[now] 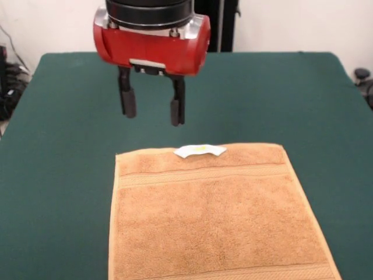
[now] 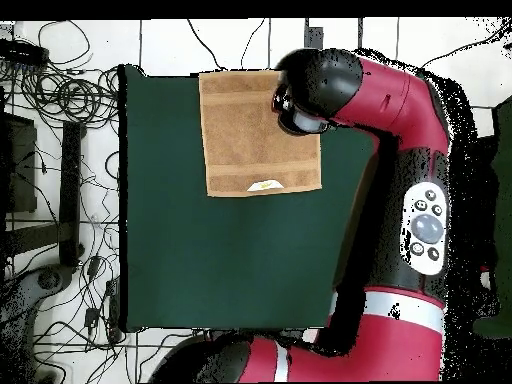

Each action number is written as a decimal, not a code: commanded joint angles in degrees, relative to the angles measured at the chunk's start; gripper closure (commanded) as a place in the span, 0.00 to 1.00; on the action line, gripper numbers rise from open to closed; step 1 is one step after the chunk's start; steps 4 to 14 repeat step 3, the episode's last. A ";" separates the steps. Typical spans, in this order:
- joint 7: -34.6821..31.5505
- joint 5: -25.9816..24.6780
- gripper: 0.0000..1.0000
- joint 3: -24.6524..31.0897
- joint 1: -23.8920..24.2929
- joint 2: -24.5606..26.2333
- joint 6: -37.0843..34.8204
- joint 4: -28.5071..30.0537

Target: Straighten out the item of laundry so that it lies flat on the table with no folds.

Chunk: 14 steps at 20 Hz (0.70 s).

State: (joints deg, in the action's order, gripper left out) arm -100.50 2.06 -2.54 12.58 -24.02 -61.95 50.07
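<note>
Towel (image 1: 215, 216) lies spread flat on the green table (image 1: 64, 175) at the near edge, no folds showing, a woven band across its far end and another along the near end, a small white tag (image 1: 200, 150) lying on the far hem. Nearer than that hem, well above the cloth, the gripper (image 1: 151, 112) hangs with its two black fingers (image 1: 128, 100) parted and nothing between them. From overhead the towel (image 2: 245, 125) sits against one table edge, the red arm (image 2: 400, 100) covering one corner.
</note>
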 commanded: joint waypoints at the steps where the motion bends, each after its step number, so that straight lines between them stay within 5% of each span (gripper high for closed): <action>1: 2.39 -2.33 0.00 4.55 -0.70 4.24 -6.59 0.47; 14: 2.14 -2.02 0.00 4.73 -0.55 4.06 -6.27 1.00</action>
